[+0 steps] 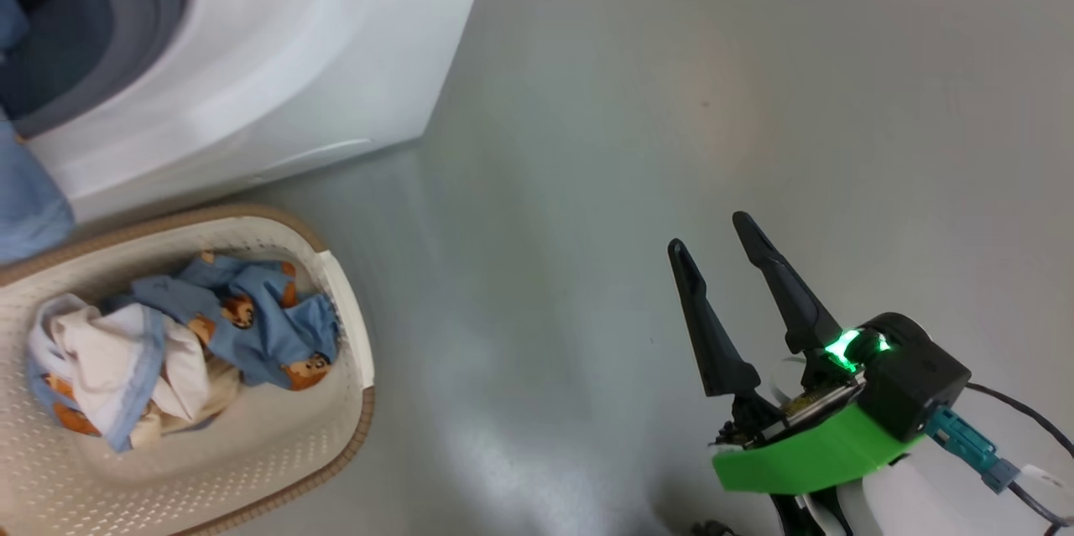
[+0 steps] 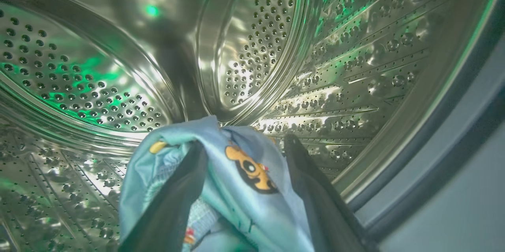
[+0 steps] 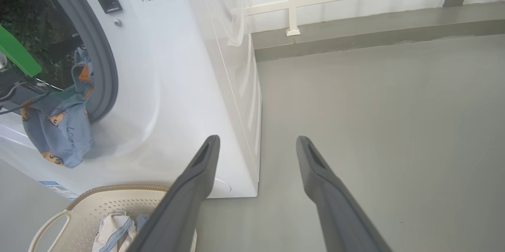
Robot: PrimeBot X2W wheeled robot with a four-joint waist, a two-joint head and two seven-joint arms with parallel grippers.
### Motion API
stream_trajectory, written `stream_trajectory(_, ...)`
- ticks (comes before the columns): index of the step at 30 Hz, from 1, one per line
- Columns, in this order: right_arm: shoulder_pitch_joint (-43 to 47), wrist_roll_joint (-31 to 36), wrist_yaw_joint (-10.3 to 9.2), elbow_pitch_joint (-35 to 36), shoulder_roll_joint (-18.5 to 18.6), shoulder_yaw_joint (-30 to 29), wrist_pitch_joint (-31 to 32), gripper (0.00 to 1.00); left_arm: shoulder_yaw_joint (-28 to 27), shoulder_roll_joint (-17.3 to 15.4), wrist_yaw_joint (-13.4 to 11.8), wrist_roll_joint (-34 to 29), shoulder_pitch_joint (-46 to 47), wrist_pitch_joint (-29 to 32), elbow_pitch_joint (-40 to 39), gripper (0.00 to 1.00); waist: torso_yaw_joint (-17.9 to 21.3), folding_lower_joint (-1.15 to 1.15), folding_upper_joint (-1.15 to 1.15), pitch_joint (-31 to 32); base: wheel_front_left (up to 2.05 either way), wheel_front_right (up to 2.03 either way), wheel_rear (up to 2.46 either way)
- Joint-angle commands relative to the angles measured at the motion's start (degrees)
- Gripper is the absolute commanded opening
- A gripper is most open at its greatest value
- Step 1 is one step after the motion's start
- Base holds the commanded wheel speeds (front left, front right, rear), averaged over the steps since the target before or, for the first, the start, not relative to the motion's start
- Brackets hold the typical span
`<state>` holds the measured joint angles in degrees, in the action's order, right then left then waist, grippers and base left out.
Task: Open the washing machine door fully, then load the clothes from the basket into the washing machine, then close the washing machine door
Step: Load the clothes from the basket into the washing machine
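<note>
1. Left gripper is inside the steel drum of the washing machine. Its 2 dark fingers stand wide apart.
2. Between those fingers lies a light-blue garment with an orange-brown cartoon figure. It is draped over 1 finger and bunched in the gap, and nothing is pinching it.
3. Right gripper hangs over the grey floor, well apart from the machine and to the right of the basket. Its 2 fingers are spread wide with nothing between them.
4. In the right wrist view, a hanging blue cloth with the same print spills out of the machine's mouth. It crosses the grey seal and runs down the white front. Whether it is the piece at the left gripper, I cannot tell.
5. The basket sits on the floor just in front of the machine, below its opening.
6. The clothes lie in a loose heap at the basket's bottom. They are blue printed pieces, and beside them is a white cloth with light-blue trim.
7. A small blue label is stuck low on the machine's front, just above the basket rim.
</note>
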<state>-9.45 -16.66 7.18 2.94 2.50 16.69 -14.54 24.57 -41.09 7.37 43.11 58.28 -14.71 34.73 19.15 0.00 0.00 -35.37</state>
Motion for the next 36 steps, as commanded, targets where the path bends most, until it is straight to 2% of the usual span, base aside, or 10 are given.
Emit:
stream_trajectory(1,-0.6,-0.3,0.31,0.6,0.4,1.0,-0.5,1.0,-1.1,-2.2,0.1,-0.3,-1.1,-0.3,-0.4,1.0,-1.3,0.0,0.0,2.1,0.0,0.0,0.0)
stream_trajectory(8,-1.8,-0.5,0.31,-3.0,0.4,-0.2,-0.5,1.0,1.0,1.0,0.1,0.0,-4.6,-0.3,0.5,1.0,-4.4,0.0,0.0,7.3,0.0,0.0,0.0)
stream_trajectory(15,-2.9,-0.5,0.31,-7.3,0.4,-1.4,-0.5,1.0,0.7,4.4,0.1,-0.3,-9.7,-0.3,0.7,1.0,-7.8,0.0,0.0,13.3,0.0,0.0,0.0)
stream_trajectory(26,-3.0,-0.6,0.31,-13.1,0.4,-3.5,-0.5,1.0,-3.7,10.7,0.1,-1.7,-18.2,-0.3,0.1,1.0,-12.3,0.0,0.0,22.2,0.0,0.0,0.0)
stream_trajectory(36,-1.8,0.0,0.31,-15.7,0.4,-6.7,-0.5,1.0,-9.2,15.4,0.1,-4.2,-27.5,-0.3,-6.0,1.0,-16.3,0.0,0.0,27.6,0.0,0.0,0.0)
